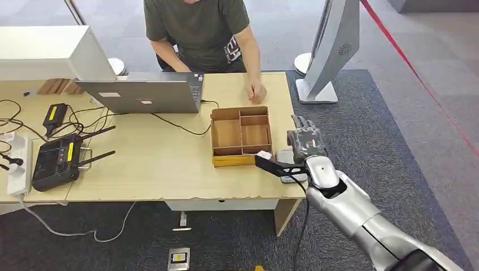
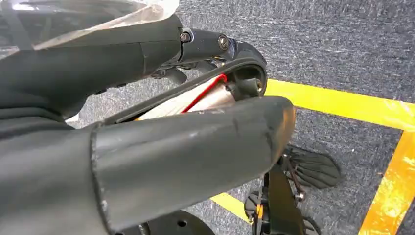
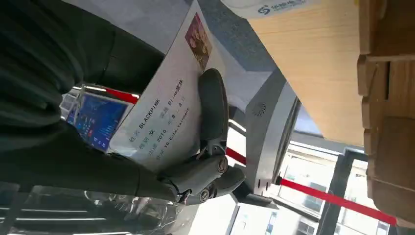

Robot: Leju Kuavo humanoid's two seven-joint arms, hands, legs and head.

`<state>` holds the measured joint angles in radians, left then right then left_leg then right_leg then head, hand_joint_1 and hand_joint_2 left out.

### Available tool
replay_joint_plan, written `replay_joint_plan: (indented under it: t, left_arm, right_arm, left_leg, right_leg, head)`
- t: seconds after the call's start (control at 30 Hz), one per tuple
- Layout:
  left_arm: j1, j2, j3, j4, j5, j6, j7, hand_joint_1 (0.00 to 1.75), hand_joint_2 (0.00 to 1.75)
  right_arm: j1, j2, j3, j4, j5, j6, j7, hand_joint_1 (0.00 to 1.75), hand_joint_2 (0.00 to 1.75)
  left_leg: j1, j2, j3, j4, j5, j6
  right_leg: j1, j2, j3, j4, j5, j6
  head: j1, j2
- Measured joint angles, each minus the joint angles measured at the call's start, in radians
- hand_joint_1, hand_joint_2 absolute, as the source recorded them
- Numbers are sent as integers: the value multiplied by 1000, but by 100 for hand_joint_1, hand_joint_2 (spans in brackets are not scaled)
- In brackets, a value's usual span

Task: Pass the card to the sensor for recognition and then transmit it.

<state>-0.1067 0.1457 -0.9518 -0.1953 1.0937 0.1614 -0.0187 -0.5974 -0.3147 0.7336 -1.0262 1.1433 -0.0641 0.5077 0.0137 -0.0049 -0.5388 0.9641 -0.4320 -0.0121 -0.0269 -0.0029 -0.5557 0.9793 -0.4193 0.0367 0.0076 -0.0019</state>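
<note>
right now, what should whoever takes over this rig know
Right hand: holds the white printed card with a small photo, one dark finger lying across its face, at the table's right end beside the compartmented wooden tray.
Left hand: hangs low over grey carpet with yellow floor tape; whether it is open cannot be told.
Done: card is picked up.
Left: present it to the sensor, then hand it on. The white sensor puck seems to sit on the light wooden table near the hand; a person sits across.
</note>
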Motion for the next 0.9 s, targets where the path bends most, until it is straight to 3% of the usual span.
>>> replay_joint_plan:
  t: [0.9]
  left_arm:
    - [0,-1,0,0,6,7,-12,0,0]
  right_arm:
    - [54,44,-53,24,51,6,-35,175,175]
  left_leg:
    - [0,0,0,0,0,0]
  right_leg:
    - [0,0,0,0,0,0]
  head:
    - [0,0]
